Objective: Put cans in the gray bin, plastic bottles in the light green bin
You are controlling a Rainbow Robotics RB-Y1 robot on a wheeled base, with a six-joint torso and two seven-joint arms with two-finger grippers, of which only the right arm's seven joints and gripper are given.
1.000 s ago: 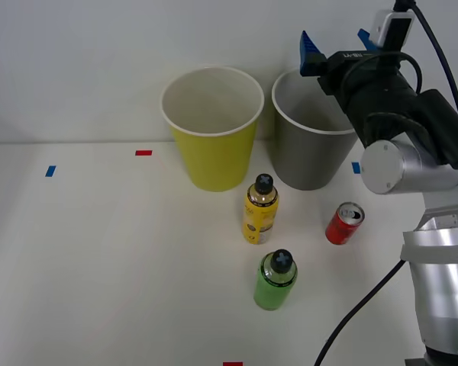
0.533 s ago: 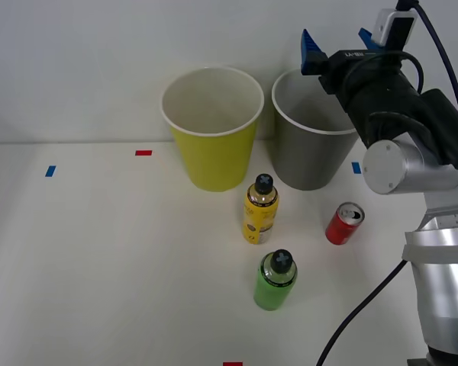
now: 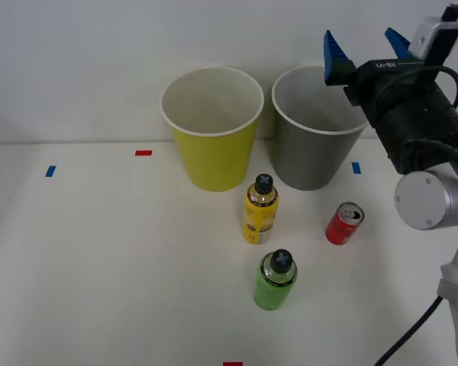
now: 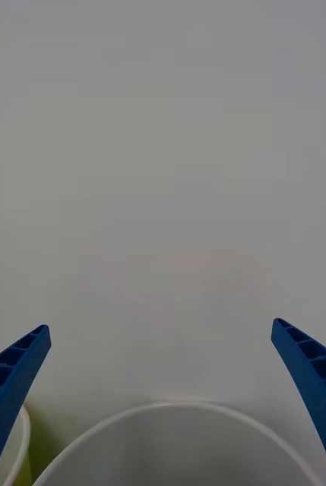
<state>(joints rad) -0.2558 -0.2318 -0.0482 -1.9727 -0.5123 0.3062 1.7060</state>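
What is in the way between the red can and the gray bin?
Nothing visible. The red can stands on the bare table just in front of the gray bin, a little to its right. The open right gripper is above the bin.

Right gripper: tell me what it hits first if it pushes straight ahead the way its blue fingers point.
Probably the plain white wall. The open right gripper points over the large dark gray tapered bin's white rim, with nothing between, though depth is unclear.
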